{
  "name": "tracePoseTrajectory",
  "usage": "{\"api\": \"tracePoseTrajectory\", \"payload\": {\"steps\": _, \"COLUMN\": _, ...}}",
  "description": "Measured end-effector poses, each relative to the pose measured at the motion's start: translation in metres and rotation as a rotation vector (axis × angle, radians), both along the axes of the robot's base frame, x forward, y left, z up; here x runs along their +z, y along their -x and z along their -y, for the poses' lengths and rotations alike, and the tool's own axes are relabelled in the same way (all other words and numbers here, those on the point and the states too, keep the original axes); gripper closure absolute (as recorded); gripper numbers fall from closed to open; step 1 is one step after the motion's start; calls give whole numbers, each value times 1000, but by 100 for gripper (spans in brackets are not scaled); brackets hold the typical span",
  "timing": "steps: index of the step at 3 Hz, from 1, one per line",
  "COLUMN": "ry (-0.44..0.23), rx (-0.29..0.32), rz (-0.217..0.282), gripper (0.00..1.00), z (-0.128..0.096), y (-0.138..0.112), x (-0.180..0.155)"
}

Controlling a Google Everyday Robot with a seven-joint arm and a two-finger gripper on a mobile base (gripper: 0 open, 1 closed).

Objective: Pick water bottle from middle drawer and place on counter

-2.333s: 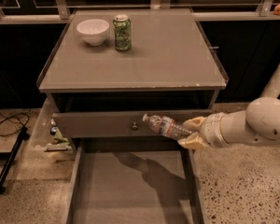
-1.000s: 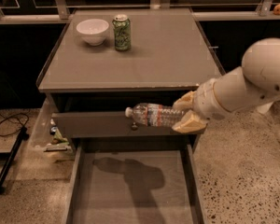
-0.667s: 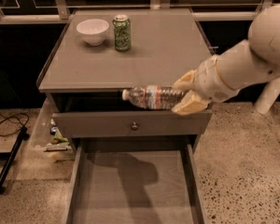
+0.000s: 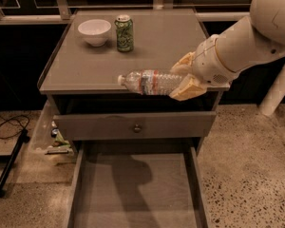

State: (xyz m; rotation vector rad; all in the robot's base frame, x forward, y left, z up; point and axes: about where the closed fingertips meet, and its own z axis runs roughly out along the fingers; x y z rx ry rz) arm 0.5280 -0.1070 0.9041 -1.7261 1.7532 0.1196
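The water bottle [image 4: 149, 82] is clear and crinkled with a white cap and a red-and-white label. It lies sideways in the air, cap to the left, over the front edge of the counter [image 4: 133, 51]. My gripper [image 4: 184, 76] is shut on its base end, coming in from the right on the white arm. The middle drawer [image 4: 135, 189] is pulled open below, with a bare grey floor showing the arm's shadow.
A white bowl [image 4: 94, 31] and a green drinks can [image 4: 124, 33] stand at the back left of the counter. A closed drawer front with a round knob [image 4: 137, 126] sits above the open drawer. Cables and clutter lie on the floor at left [image 4: 19, 132].
The gripper has lifted the water bottle from in front of the knobbed drawer front up to the counter's front edge and moved it slightly back over the top.
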Motion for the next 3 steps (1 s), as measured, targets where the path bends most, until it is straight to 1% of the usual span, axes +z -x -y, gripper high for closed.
{"api": "tracePoseTrajectory", "payload": {"steps": 1, "ry": -28, "rx": -31, "rz": 41, "gripper": 100, "z": 7, "y": -26, "x": 5}}
{"api": "tracePoseTrajectory", "payload": {"steps": 2, "ry": -79, "rx": -64, "rz": 73, "gripper": 100, "z": 10, "y": -68, "x": 15}}
{"api": "tracePoseTrajectory", "payload": {"steps": 3, "ry": -117, "rx": -94, "rz": 87, "gripper": 100, "z": 7, "y": -108, "x": 19}}
